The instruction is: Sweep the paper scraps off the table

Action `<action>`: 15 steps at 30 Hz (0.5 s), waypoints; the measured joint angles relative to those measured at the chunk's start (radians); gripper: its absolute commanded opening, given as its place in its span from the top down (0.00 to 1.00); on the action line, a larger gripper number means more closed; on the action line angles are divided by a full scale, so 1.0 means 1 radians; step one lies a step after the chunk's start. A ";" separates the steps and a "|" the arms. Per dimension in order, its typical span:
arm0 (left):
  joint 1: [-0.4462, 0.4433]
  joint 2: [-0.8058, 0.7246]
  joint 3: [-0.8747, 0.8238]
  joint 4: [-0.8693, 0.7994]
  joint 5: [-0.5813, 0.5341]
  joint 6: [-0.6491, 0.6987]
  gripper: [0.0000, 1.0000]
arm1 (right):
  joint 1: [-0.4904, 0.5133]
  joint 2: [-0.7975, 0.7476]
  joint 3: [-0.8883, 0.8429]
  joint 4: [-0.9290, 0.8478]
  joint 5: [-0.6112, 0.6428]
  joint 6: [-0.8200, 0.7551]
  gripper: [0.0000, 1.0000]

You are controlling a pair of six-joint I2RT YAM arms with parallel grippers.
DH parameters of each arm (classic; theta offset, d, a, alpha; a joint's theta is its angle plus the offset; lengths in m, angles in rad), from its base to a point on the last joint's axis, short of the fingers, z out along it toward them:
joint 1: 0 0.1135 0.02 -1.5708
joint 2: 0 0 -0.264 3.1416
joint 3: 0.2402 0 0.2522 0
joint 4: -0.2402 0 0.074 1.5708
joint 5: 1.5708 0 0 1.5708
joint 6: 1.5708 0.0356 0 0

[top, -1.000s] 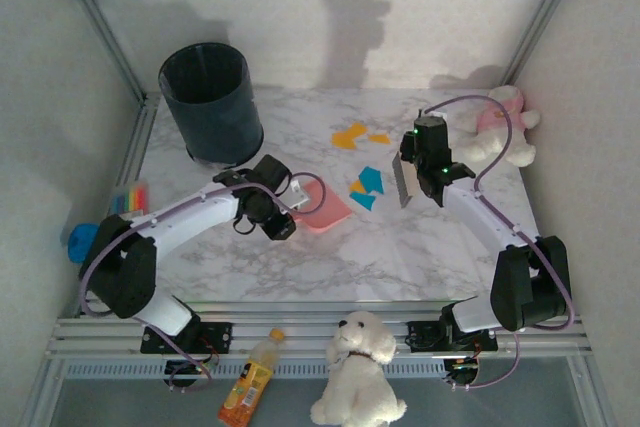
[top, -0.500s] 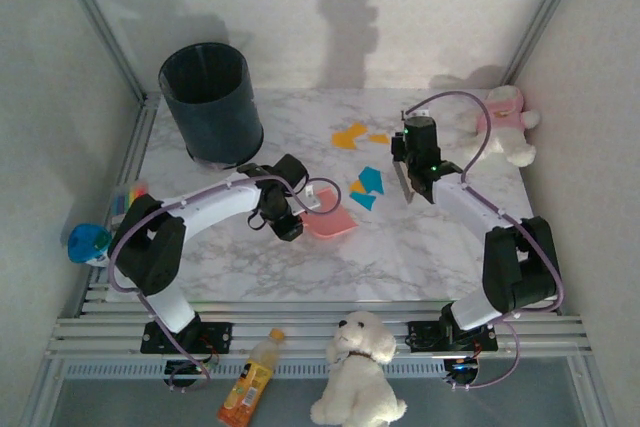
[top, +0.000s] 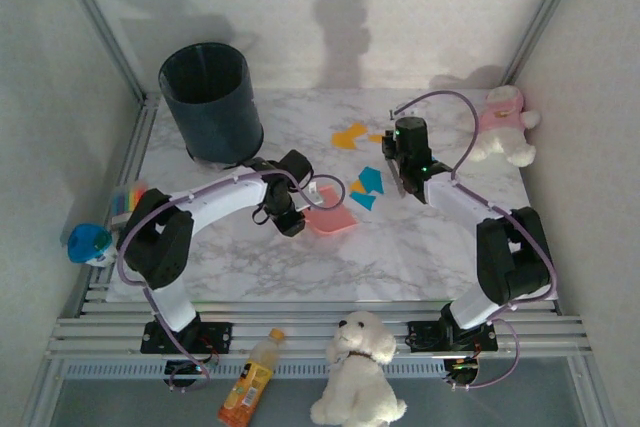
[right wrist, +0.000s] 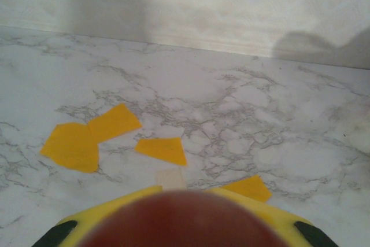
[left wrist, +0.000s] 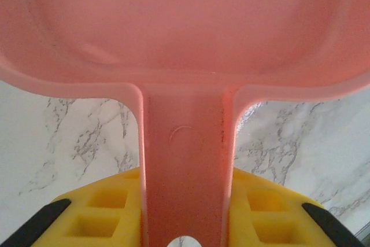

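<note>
Bracing the pink dustpan [left wrist: 185,33] in my clenched left gripper [left wrist: 185,203], right gripper [top: 407,160] grasping a brush [top: 400,181]; next, sweep paper scraps [right wrist: 162,150] into it

Dark bin [top: 210,99] back left; plush dog [top: 358,367], bottle [top: 250,383] at front

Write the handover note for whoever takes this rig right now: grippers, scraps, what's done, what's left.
Left gripper: shut on the pink dustpan by its handle. The pan lies on the table, just left of the teal scraps, and no scraps are seen in it.
Right gripper: shut on a brush, just right of the teal scraps.
Orange scraps: farther back, mid-table.
Done: both tools in hand.
Left: sweep all scraps into the pan, then probably empty it into the dark bin.
</note>
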 measured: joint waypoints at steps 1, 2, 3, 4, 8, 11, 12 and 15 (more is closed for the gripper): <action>0.000 0.008 0.006 0.000 -0.002 0.002 1.00 | 0.001 0.004 0.000 0.002 0.000 -0.003 1.00; -0.001 0.018 0.012 0.000 -0.003 0.003 1.00 | 0.003 0.009 0.000 0.003 0.000 -0.005 1.00; -0.002 0.027 0.019 -0.003 -0.005 0.006 1.00 | 0.005 0.012 -0.002 0.005 -0.001 -0.007 1.00; -0.002 0.034 0.023 -0.004 -0.006 0.007 1.00 | 0.008 0.014 -0.004 0.008 -0.001 -0.010 1.00; -0.002 0.049 0.037 -0.016 -0.014 0.017 1.00 | 0.021 0.016 -0.012 0.023 -0.003 -0.012 1.00; -0.002 0.050 0.048 -0.024 -0.021 0.021 1.00 | 0.032 0.016 -0.016 0.029 -0.004 -0.014 1.00; -0.002 0.050 0.053 -0.026 -0.024 0.021 1.00 | 0.037 0.016 -0.018 0.031 -0.004 -0.014 1.00; -0.002 0.057 0.068 -0.029 -0.027 0.021 1.00 | 0.053 0.016 -0.029 0.047 -0.004 -0.016 1.00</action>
